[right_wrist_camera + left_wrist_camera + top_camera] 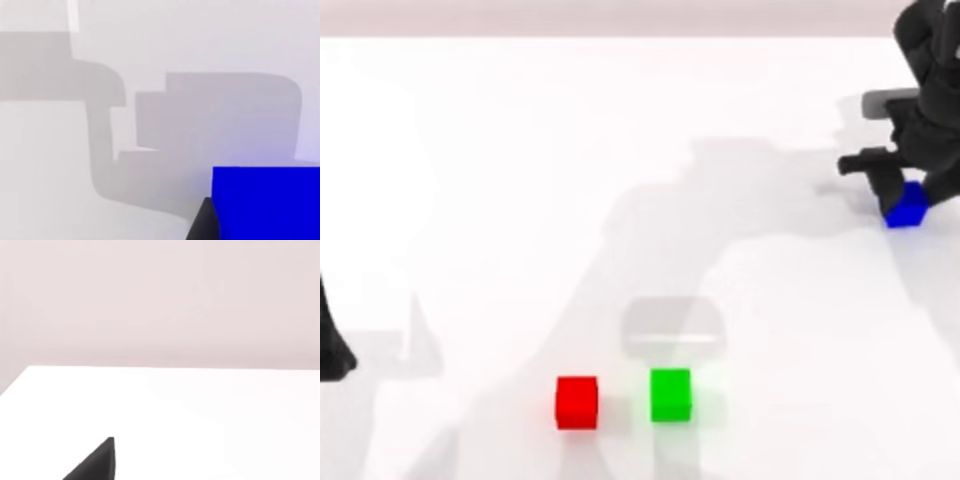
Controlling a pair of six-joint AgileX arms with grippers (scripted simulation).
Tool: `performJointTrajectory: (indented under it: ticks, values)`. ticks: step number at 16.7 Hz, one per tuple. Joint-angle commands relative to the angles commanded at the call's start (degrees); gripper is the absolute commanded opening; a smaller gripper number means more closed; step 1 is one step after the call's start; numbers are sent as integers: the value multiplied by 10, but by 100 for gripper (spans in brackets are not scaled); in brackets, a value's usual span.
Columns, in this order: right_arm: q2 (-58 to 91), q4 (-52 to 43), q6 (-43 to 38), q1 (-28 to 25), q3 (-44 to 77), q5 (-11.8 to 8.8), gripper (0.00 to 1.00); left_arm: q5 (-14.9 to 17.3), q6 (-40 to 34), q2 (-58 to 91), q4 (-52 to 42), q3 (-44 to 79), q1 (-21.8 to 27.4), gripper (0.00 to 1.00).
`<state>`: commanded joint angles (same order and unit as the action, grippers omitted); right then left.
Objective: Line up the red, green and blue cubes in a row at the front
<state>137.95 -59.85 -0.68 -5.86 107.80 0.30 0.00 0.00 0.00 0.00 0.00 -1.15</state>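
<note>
Red cube (576, 402) and green cube (670, 394) sit side by side near the front edge of the table (520, 150), a little left of centre, with a small gap between them and the green one slightly further back. Blue cube (907, 206) is well apart from them, far right and toward the back. Right gripper (905, 190) is down at the blue cube: in the top view the dark fingers overlap its upper edge, and in the right wrist view the cube (265, 202) fills the near corner with one fingertip (202, 222) against its side. Only that one finger shows at the cube, so I cannot tell whether the claw is closed on the cube or merely straddling it; whether the cube is off the table is also unclear. Left arm (332, 345) is parked at the left edge; its wrist view shows only bare table and a dark finger tip (97, 462), claw state not readable. Step in hand, as I judge it: pick of the blue cube, the last of the three to go into the row. Next move would need a firm hold confirmed, a lift, then a carry forward and left to set blue down just right of green, matching the red–green gap and line, without nudging green.
</note>
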Motion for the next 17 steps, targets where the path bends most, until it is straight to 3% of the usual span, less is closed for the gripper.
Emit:
performJointTrajectory:
  ticks: [9,17]
  values:
    - [-11,-12,0,1,12,0,0,0,0,0,0,0,0,100]
    - [-37,-142,0,-3,114,0,0,0,0,0,0,0,0,100]
